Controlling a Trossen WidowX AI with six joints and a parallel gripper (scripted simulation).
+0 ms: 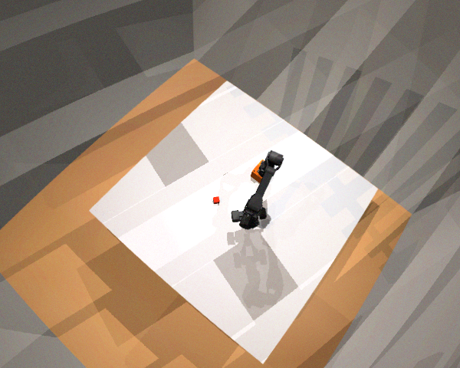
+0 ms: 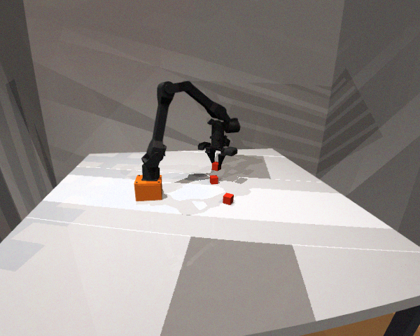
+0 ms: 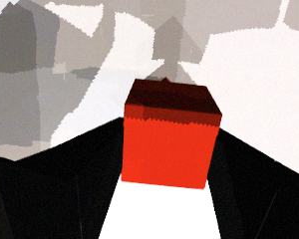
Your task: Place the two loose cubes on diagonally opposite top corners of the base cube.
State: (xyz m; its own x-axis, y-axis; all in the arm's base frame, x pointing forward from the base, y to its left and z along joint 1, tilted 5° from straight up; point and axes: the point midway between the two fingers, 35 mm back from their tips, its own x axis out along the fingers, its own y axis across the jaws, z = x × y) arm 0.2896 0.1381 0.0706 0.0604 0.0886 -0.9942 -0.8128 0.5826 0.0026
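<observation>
From my station the white table (image 2: pixel 239 231) fills most of the exterior view, with the black arm (image 2: pixel 188 92) rising from its orange mount (image 2: pixel 148 187) and arching over toward the middle of the surface. At its end the gripper (image 2: pixel 215 162) points straight down and is clamped on a red cube (image 2: pixel 215 166), which hangs in the air; the wrist view shows that held cube (image 3: pixel 169 142) squarely between the two dark fingers, sitting level. Directly beneath it in the exterior view is a second red cube (image 2: pixel 213 179) resting on the table, which I judge to be the fixed base, though nothing marks it as such. The third red cube (image 2: pixel 228 198) lies apart from both, nearer the camera, and it is the only cube I can make out in the top view (image 1: pixel 216 199), since the arm hides the others. I read this as the carry of the first loose cube, now roughly above its target. My next move should be a slow descent offset toward one top corner of the base, keeping the cube level and its center over the base, then a gentle opening without nudging anything.
</observation>
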